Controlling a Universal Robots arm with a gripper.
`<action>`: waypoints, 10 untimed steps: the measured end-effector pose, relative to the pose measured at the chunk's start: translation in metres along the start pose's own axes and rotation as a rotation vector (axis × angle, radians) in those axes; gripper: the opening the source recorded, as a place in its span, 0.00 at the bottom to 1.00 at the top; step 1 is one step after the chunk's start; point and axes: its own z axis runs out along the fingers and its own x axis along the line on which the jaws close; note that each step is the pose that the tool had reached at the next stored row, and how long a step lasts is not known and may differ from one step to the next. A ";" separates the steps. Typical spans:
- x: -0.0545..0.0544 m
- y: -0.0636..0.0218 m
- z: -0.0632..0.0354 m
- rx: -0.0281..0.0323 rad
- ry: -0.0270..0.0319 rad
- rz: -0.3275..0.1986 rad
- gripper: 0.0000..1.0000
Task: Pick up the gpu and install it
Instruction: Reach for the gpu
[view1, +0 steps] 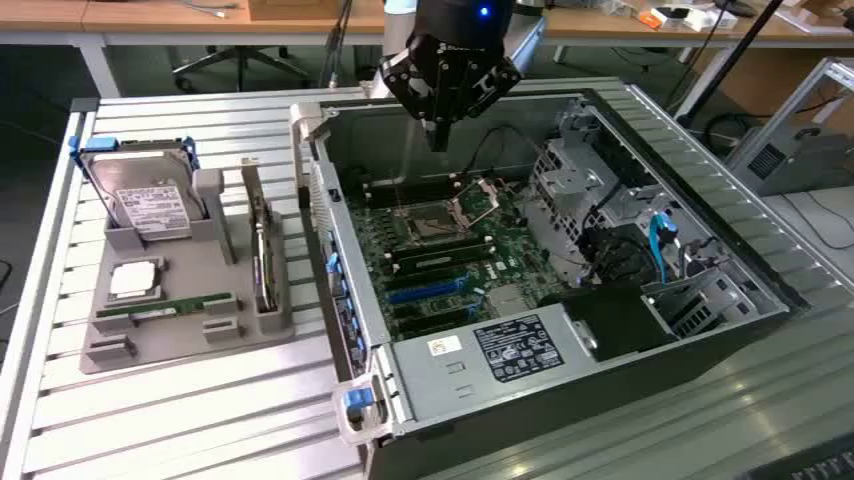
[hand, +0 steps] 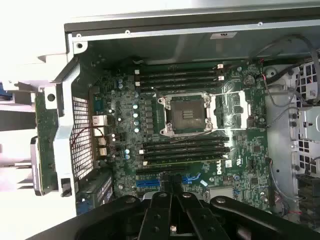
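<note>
Open computer case (view1: 318, 190) lying on its side across the centre and right of the exterior view, on a slatted metal worktop (view1: 200, 410). Inside: green motherboard (view1: 441, 255) with a bare CPU socket (view1: 434, 222), dark memory slots, blue expansion slots (view1: 427, 290) toward lower centre, a labelled power supply (view1: 514, 350) at the bottom, drive cages and loose cables on the right.

Grey parts tray (view1: 187, 340) at the exterior view's left, holding a hard drive (view1: 147, 200) propped upright at its upper end, a small square chip (view1: 134, 280), a green memory stick (view1: 163, 308) lying flat, and the gpu (view1: 263, 250).

Gpu standing on edge in a slot along the tray's right side, just beside the case wall (well apart from the fingers). Thin, dark, silvery along the rim. Seen edge-on, so board face not readable.

Fingers (view1: 437, 132) pressed together on nothing, hanging at upper centre over the case's far end. In the wrist view, poised above the motherboard near its blue slots. Arm cut off by the exterior view's top edge.
</note>
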 end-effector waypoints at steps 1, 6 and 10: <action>0.001 -0.0001 -0.0001 0.0001 0.0000 0.000 0.11; 0.009 -0.0007 -0.0002 -0.0001 -0.0001 0.000 0.11; 0.012 -0.0009 -0.0003 0.0000 -0.0001 0.000 0.11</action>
